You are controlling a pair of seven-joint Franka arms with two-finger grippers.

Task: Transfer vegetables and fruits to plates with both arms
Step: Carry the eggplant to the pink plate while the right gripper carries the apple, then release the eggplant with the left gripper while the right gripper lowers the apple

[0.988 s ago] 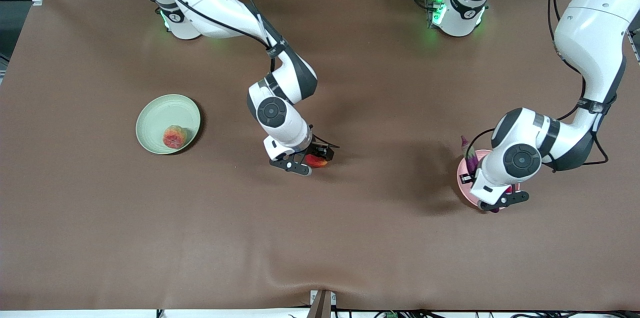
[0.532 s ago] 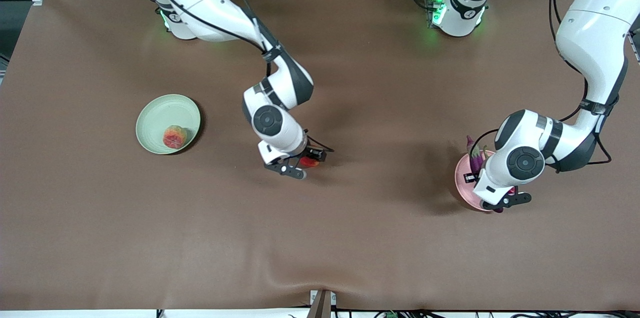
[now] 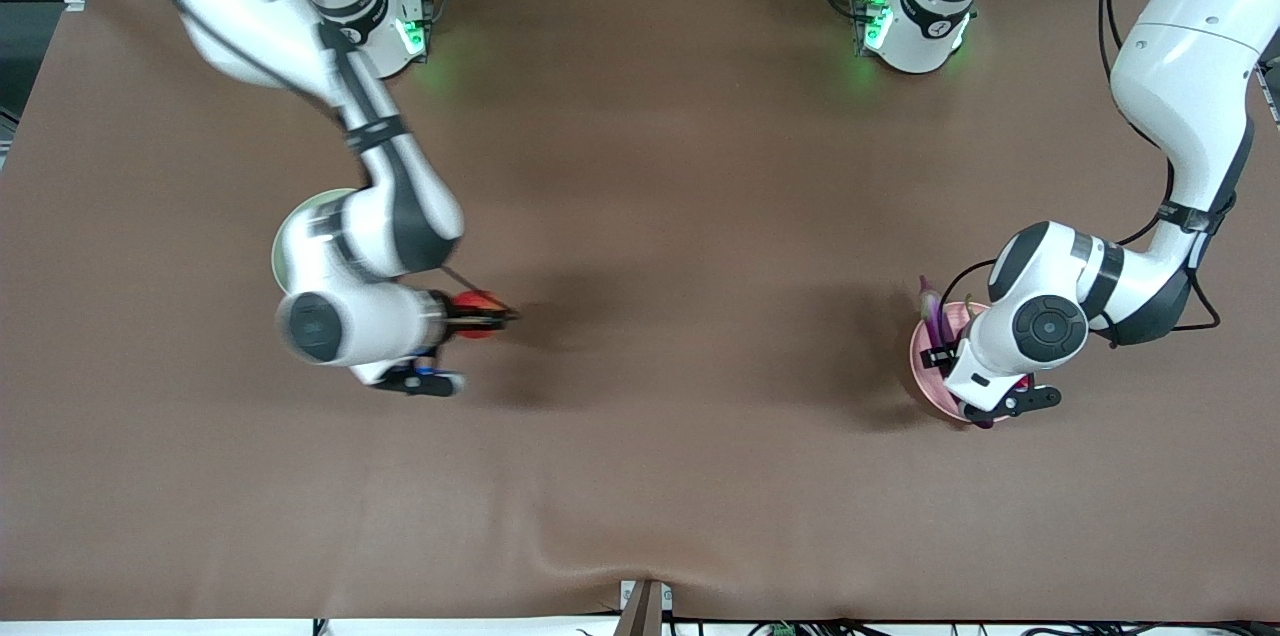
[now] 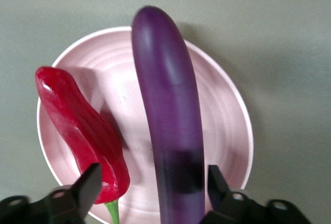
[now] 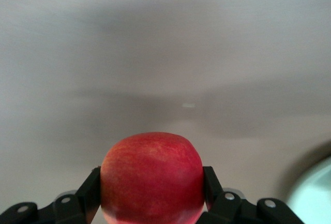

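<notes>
My right gripper (image 3: 478,312) is shut on the round red apple (image 3: 477,300), which sits squarely between its fingers in the right wrist view (image 5: 151,175). It holds the apple above the table beside the pale green plate (image 3: 297,208). The right arm covers most of that plate and the peach is hidden. My left gripper (image 3: 955,361) is low over the pale pink plate (image 3: 922,368) with its fingers open. In the left wrist view the purple eggplant (image 4: 168,115) runs between the open fingers (image 4: 216,181) on the pink plate (image 4: 225,115), and the red chili pepper (image 4: 85,131) lies beside it.
The brown table mat (image 3: 680,216) spreads wide between the two plates. A rim of the green plate shows at the edge of the right wrist view (image 5: 316,193). Both arm bases stand along the table edge farthest from the front camera.
The right arm has swung with the apple from the table's middle toward the green plate and now covers the plate. The left gripper has stayed over the pink plate; the eggplant shifted slightly.
</notes>
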